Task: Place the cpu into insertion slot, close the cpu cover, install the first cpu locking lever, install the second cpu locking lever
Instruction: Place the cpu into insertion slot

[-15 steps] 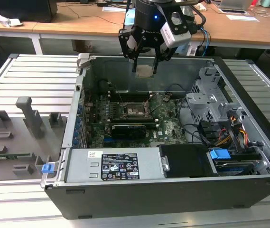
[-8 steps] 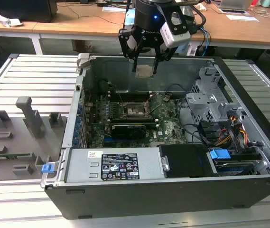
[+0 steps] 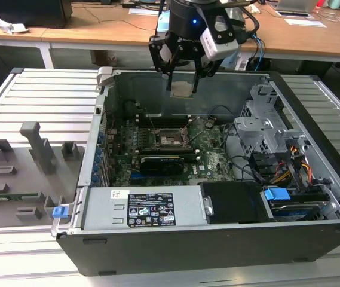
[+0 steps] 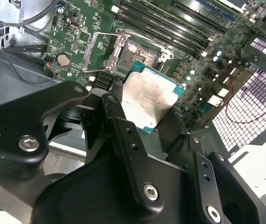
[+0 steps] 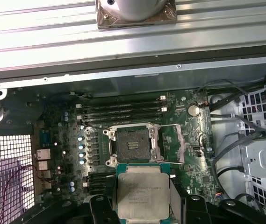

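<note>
1. Clamping the cpu point(image 5: 143, 196) by two opposite edges between the black fingers point(image 5: 100, 207) of the gripper point(image 5: 144, 210); jaws drawn in just to the chip's width, with nothing else in them.
2. Turning the chip's dull silver-grey top, faintly printed, toward both wrist views, with a thin green border visible round the metal.
3. Hanging in the air in the exterior view, cpu point(image 3: 181, 88) under the gripper point(image 3: 183, 82), above the green circuit board point(image 3: 214, 158) and near the far wall of the computer case point(image 3: 187, 254); touching nothing but the fingers.
4. Leaving the insertion slot point(image 5: 133, 143) bare below, its dark square of contacts exposed inside the silvery rim; well apart from the chip in height.
5. Finding the cpu cover point(image 5: 155, 144) swung open to one side of the socket, green board visible through its large window; seen as a raised silvery frame point(image 4: 90, 52) beside the slot point(image 4: 140, 53) in the second wrist view.
6. Passing outward to the long narrow memory slots point(image 5: 123, 112), running parallel just beside the socket, and a round coin battery point(image 5: 194, 110) near their end.
7. Noting a long black card point(image 3: 164, 160) on the near side of the socket, a perforated metal drive cage point(image 3: 265, 125) toward the exterior view's right, and a labelled power supply point(image 3: 140, 206) along the case's near wall.
8. Ending outside the case with a grey fixture tray point(image 3: 26, 158) on the exterior view's left and a wooden desk point(image 3: 98, 27) behind.
</note>
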Controlling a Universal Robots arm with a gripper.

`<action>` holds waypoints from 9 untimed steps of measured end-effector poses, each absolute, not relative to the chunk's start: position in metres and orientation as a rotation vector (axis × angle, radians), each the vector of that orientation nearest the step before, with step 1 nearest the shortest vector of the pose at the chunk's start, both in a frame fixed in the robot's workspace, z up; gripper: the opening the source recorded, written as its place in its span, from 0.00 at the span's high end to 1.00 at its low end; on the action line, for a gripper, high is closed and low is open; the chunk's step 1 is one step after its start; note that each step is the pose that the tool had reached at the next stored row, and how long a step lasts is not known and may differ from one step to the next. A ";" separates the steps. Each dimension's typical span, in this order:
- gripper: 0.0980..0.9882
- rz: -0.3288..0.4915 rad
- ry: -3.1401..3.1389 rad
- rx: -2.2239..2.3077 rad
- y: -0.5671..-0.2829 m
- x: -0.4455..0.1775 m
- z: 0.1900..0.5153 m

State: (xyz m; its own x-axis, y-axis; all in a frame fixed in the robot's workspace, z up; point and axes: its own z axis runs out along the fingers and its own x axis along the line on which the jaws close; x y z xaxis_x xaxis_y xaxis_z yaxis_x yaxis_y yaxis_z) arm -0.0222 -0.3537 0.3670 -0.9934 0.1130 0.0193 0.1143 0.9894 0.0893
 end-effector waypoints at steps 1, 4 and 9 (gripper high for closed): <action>0.50 -0.141 -3.119 -0.191 -0.354 -0.022 0.367; 0.50 -0.142 -3.117 -0.230 -0.354 -0.022 0.367; 0.50 -0.142 -3.114 -0.287 -0.354 -0.023 0.367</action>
